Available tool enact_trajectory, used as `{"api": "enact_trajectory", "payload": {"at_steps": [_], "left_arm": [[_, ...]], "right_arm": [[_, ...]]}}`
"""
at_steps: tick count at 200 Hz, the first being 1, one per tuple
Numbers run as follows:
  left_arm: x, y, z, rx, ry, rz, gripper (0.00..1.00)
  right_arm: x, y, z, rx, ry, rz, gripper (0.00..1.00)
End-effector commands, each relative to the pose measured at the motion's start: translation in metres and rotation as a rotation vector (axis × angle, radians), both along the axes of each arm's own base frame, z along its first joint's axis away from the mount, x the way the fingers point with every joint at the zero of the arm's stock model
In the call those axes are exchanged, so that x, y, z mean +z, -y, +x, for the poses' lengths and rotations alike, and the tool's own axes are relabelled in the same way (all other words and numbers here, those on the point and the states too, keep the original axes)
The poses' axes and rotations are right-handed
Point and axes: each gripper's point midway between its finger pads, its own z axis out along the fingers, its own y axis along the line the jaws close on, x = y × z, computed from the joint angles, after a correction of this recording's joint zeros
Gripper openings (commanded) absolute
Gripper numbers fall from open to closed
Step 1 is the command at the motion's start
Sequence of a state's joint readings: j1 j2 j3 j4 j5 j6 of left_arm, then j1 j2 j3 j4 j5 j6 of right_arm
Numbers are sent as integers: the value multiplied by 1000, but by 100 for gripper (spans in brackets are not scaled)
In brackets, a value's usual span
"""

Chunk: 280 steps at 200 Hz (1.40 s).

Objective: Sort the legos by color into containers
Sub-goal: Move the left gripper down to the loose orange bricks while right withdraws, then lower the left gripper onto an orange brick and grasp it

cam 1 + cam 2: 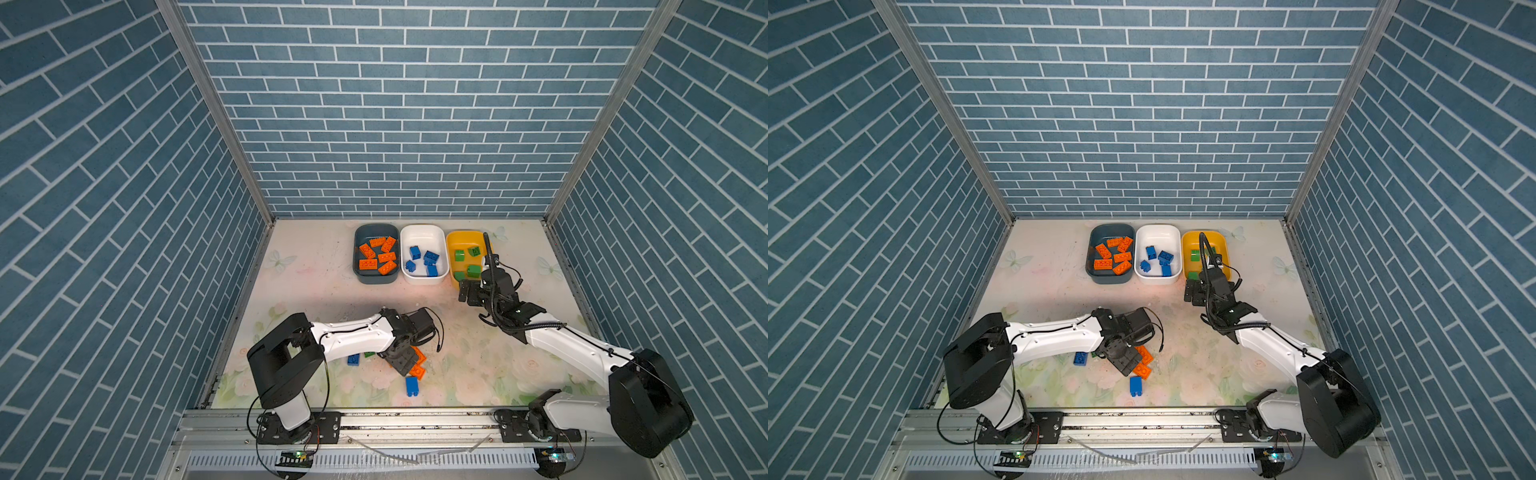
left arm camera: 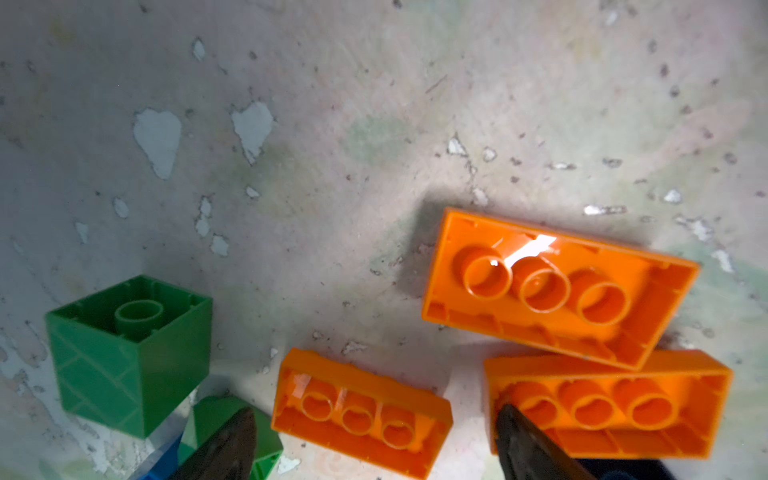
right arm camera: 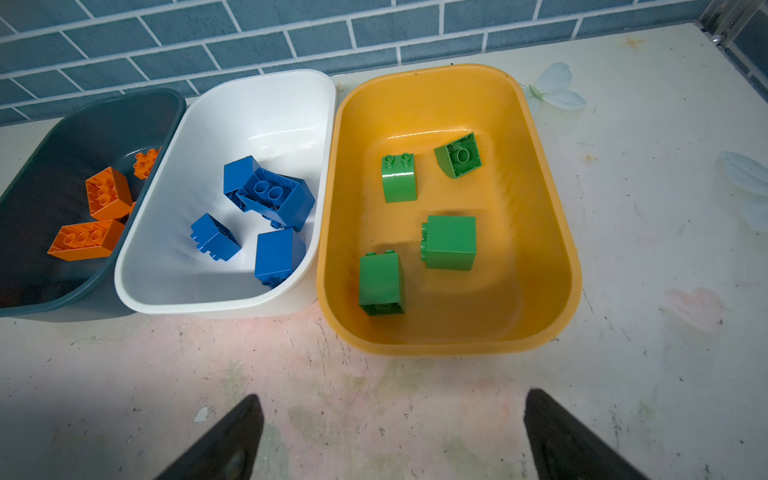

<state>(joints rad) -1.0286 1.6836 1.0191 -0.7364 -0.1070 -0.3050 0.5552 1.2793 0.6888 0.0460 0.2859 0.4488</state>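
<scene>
While the white tub (image 1: pixel 424 235) holds only blue blocks, with the teal tub (image 1: pixel 374 232) of orange bricks just beside it on one side and the yellow tub (image 1: pixel 461 241) of green blocks on the other, a scatter of legos not yet sorted lies on the worktop (image 1: pixel 316 291) well to the near side of that white tub. My left tool (image 2: pixel 374 417) hangs there, fingers spread wide and holding nothing. Between them sits an orange brick (image 2: pixel 361 405), studs down and hollow side up. Two more orange ones lie just beside it, one (image 2: pixel 557 282) overlapping the edge of the other (image 2: pixel 619 405), and a green block (image 2: pixel 129 353) stands on the opposite side. A blue block (image 1: pixel 411 386) lies farther from the white tub. I judge these to be light, rigid, thin-walled plastic with glossy flanks, so they should take a firm pinch unharmed but may slip or swivel if caught off-centre. I would take the middle brick across its short width, on the two long walls at mid-length. One fingertip (image 2: pixel 523 440) seems to hover over the neighbouring brick, so I would check clearance first. My right tool (image 3: pixel 392 399) is empty too, jaws apart, over bare worktop just on the near side of the white tub's yellow neighbour.
</scene>
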Motion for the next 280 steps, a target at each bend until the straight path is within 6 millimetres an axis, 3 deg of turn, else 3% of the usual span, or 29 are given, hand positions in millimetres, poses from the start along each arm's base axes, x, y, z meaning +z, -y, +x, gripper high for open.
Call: {"api": "enact_trajectory", "payload": {"at_steps": [1,66,140,183,231,280], "left_arm": [[-11,-2,1,-16,-20,20,90],[-27,-9,-9,-35,-92,49,86],[12,-12,-1,-31,-41,-66,92],[-6,-22,-3,-43,-95,54,88],[-16,-27,0,-16,-113,62,84],[-26,-18,-2,-22,-144,44,84]], "right_arm": [[17,3,4,-37,31,22,97],[17,2,5,-34,23,23,97],[18,1,5,-31,19,26,97],[20,4,4,-39,24,20,97],[17,7,2,-46,19,5,97],[16,7,2,-44,16,3,96]]}}
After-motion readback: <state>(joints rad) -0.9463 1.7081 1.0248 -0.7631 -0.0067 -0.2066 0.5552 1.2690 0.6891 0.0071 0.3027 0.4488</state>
